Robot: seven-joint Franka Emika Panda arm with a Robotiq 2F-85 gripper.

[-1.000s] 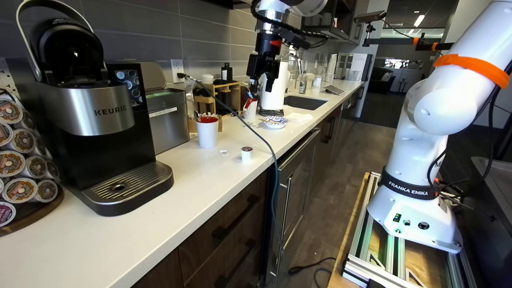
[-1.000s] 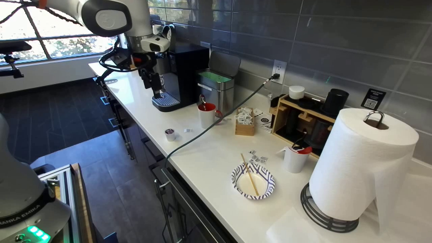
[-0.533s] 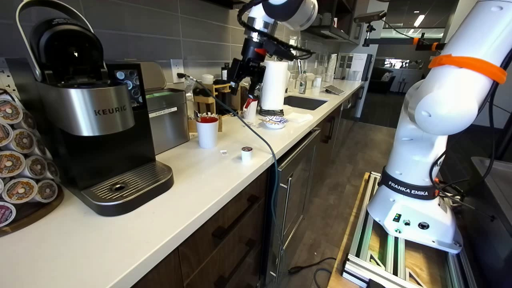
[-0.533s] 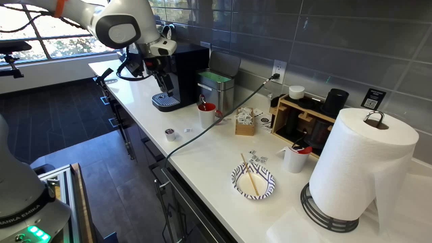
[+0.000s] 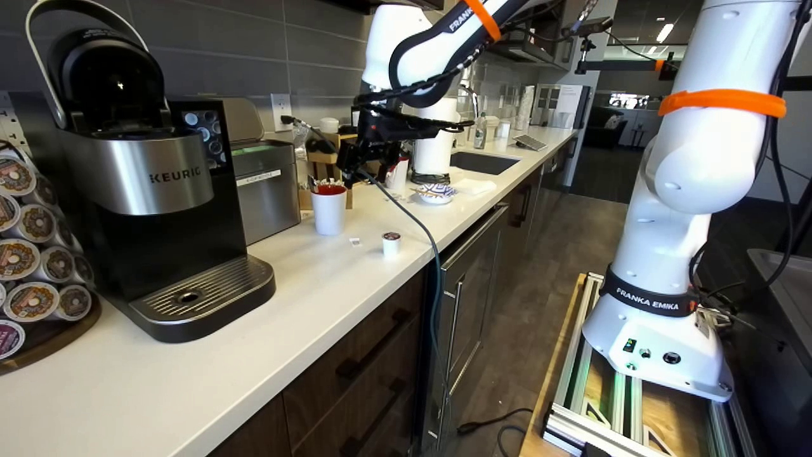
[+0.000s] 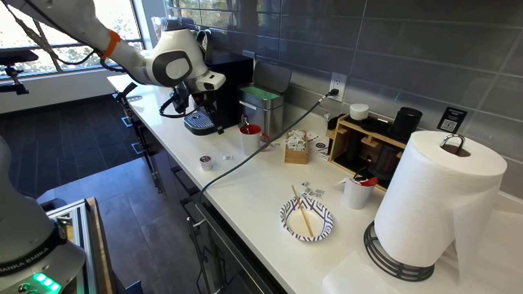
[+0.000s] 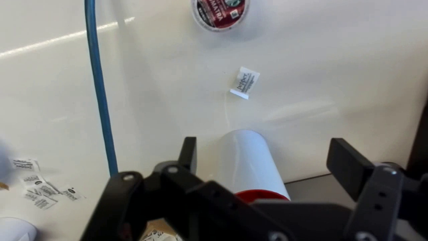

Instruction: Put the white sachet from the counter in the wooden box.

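Note:
The white sachet, printed "pepper", lies flat on the counter in the wrist view [image 7: 245, 82]. It is also small in both exterior views [image 5: 355, 242] [image 6: 227, 157], between a white cup and a coffee pod. The small wooden box [image 6: 296, 157], holding many white sachets, stands beyond the cup. It is partly hidden behind the cup in an exterior view [image 5: 349, 195], and only a corner shows in the wrist view [image 7: 159, 225]. My gripper [image 7: 264, 157] is open and empty, above the counter. It also shows in both exterior views [image 5: 366, 166] [image 6: 216, 124].
The white cup with red inside [image 7: 249, 164] stands below the jaws. A coffee pod [image 7: 220, 11] lies past the sachet. A dark cable [image 6: 245, 162] crosses over the counter. Other sachets [image 6: 314, 192] lie near a patterned bowl [image 6: 306, 222]. The coffee machine [image 6: 231, 90] and bin [image 6: 261, 108] are close.
The arm has reached further over the counter. The gripper has moved down and closer to the white cup and the sachet. The objects on the counter have not moved.

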